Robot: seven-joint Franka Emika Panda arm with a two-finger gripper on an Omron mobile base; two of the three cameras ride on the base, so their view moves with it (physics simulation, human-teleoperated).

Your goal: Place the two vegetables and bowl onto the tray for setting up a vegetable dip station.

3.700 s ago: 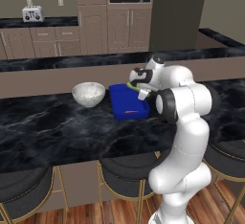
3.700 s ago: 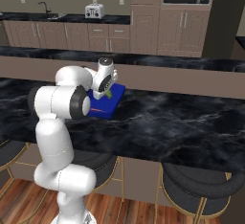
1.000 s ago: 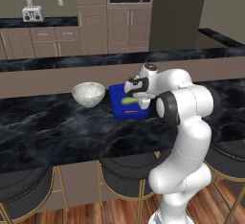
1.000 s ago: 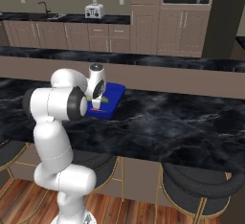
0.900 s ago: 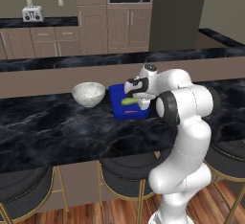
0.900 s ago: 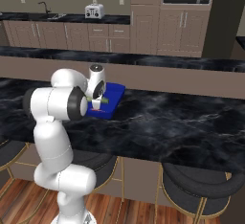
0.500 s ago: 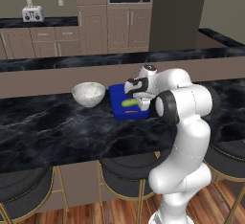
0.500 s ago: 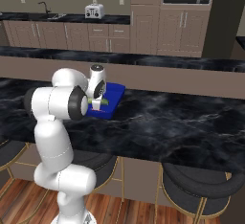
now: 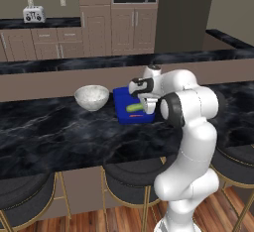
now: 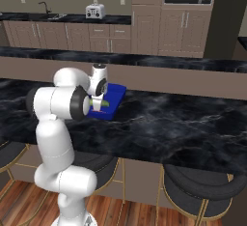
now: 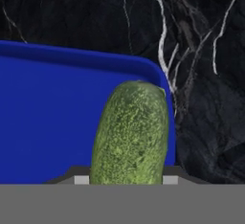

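Note:
My gripper (image 9: 140,106) hangs low over the bright blue tray (image 9: 121,101) and is shut on the yellow-green vegetable (image 9: 134,107). In the hand view this bumpy green vegetable (image 11: 131,132) sticks out from between the fingertips, over the tray's floor (image 11: 48,122) near a rounded corner. From the right base view, the gripper (image 10: 98,103) holds the vegetable (image 10: 99,103) at the near end of the tray (image 10: 114,96). The speckled white bowl (image 9: 92,96) stands on the counter just left of the tray. A thin orange streak (image 9: 130,117) at the tray's front may be the other vegetable; it is too small to tell.
A raised ledge (image 9: 74,80) runs right behind the bowl and tray. The black marble counter (image 9: 59,137) stretches to the front and left. Round stools (image 9: 129,169) stand under its near edge. A toaster (image 9: 33,14) sits on the far back counter.
The gripper has come down and leftward over the tray with the green vegetable still in it. In the last second it barely moved.

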